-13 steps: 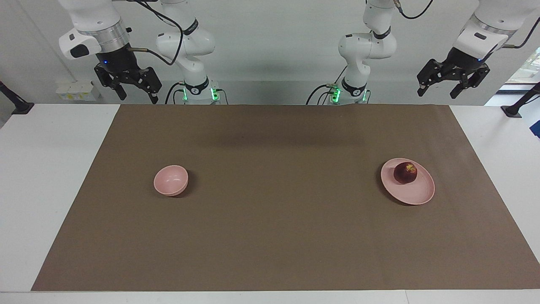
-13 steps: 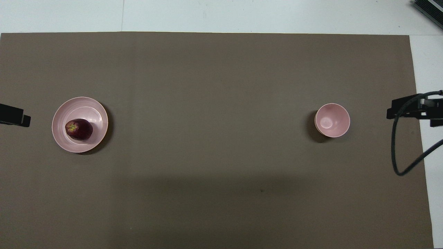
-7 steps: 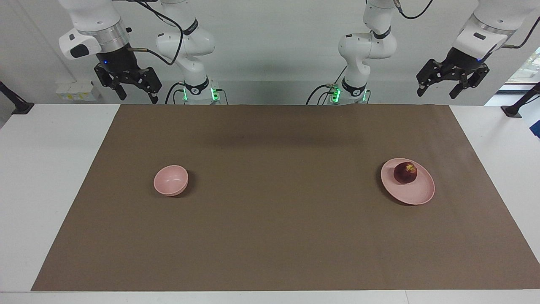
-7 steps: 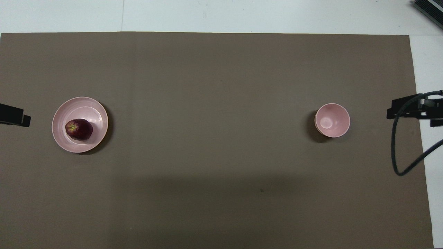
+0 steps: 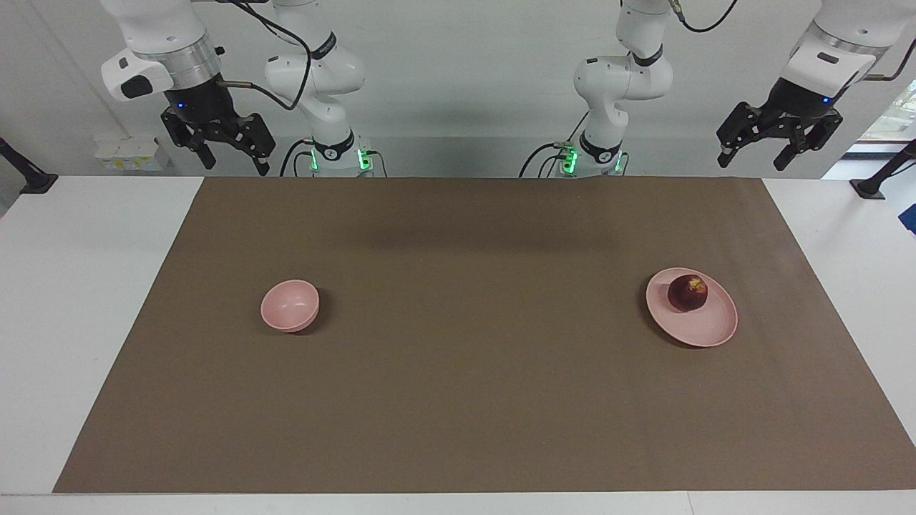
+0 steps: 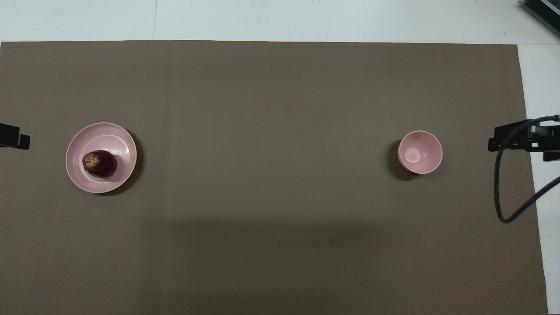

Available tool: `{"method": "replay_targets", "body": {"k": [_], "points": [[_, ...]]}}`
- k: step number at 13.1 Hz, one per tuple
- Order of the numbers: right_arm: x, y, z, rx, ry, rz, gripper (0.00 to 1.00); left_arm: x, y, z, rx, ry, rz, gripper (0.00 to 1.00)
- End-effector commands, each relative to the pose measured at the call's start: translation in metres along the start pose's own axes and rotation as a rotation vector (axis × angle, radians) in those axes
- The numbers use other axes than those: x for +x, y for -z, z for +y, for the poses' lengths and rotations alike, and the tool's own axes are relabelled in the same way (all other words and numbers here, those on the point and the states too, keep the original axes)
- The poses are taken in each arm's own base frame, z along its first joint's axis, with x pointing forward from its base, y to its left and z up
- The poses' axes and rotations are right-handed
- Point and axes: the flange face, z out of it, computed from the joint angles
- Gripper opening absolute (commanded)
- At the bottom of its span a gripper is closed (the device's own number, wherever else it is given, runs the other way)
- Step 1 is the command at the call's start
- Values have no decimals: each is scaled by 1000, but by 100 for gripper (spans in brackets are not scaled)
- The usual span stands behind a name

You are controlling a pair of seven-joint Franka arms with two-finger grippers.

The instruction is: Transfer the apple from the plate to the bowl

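The dark-red apple [image 5: 688,292] lies on the pale-pink plate [image 5: 705,325] toward the left arm's end of the table, on the part of the plate nearer the robots. It also shows in the overhead view [image 6: 99,163] on the plate [image 6: 109,139]. The small pink bowl [image 5: 290,305] stands empty toward the right arm's end [image 6: 420,152]. My left gripper [image 5: 751,159] is open and empty, raised high over the table's edge by the robots, well apart from the plate. My right gripper [image 5: 235,163] is open and empty, raised at its own end.
A brown mat [image 5: 458,400] covers most of the white table [image 5: 79,300]. A black cable [image 6: 503,205] hangs from the right arm over the mat's edge.
My left gripper has shifted a little toward its own end of the table and drawn back from the overhead view. The right gripper, apple, plate and bowl have not moved.
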Motion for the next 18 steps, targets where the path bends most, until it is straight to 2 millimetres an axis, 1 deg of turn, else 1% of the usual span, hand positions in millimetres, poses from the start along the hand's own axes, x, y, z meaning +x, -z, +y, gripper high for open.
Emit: {"method": "replay_targets", "body": {"k": [1, 2, 4, 7, 8, 10, 11, 12, 14, 15, 16, 17, 18], "points": [[-1, 1, 7, -9, 3, 2, 100, -1, -4, -1, -5, -3, 17, 100], [2, 2, 6, -4, 5, 28, 100, -1, -4, 0, -5, -6, 18, 100], [4, -3, 5, -2, 5, 31, 100, 0, -6, -3, -6, -8, 23, 100], [7, -10, -2, -4, 17, 22, 100, 6, -19, -7, -3, -35, 46, 100], [8, -11, -4, -4, 20, 26, 100, 7, -25, -13, -4, -51, 50, 100], [15, -24, -6, 2, 25, 50, 100, 9, -37, -17, -4, -68, 55, 100], [20, -30, -9, 4, 41, 62, 100, 10, -50, -25, -4, -54, 44, 100], [26, -40, -18, 5, 51, 60, 100, 11, -65, -27, -7, -49, 35, 100], [39, -57, -37, 69, 53, 72, 100, 13, -99, -29, -9, -46, 15, 100], [47, -71, -48, 73, 61, 70, 100, 13, -113, -31, -9, -46, 11, 100], [52, -84, -64, 78, 81, 76, 100, 11, -125, -35, -10, -38, 6, 100], [56, -102, -82, 87, 95, 67, 100, 7, -137, -39, -11, -30, -2, 100], [57, -118, -95, 96, 102, 52, 100, 5, -153, -38, -11, -34, -7, 100]]}}
